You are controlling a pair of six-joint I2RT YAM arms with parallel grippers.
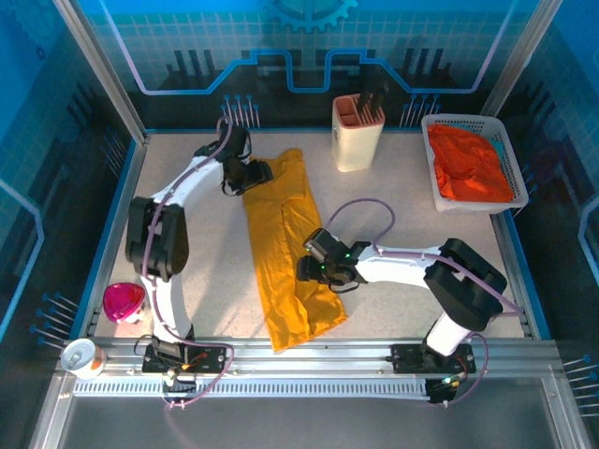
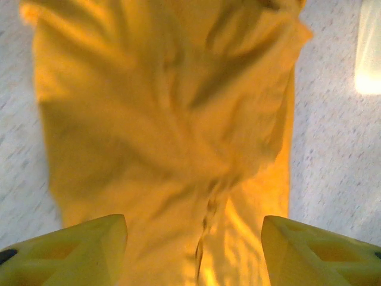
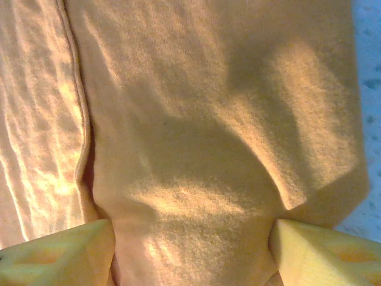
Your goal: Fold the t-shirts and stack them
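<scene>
Mustard-yellow t-shirt (image 1: pixel 281 253) lies as a long folded strip at frame centre. Orange-red t-shirt (image 1: pixel 473 168) sits bunched in the basket (image 1: pixel 468 121), upper right. Left gripper (image 1: pixel 255 175) at the strip's top and right gripper (image 1: pixel 307 271) at its lower right edge both gape wide over cloth, clamping nothing.

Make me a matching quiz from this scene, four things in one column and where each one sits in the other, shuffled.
Things:
1. yellow t-shirt
2. orange-red t-shirt
3. cream holder
4. pink object

Places:
A. inside the white basket
B. near-left corner, by the can
C. laid lengthwise in the middle
D. upright at the far edge

Pairs: 1-C, 2-A, 3-D, 4-B
</scene>
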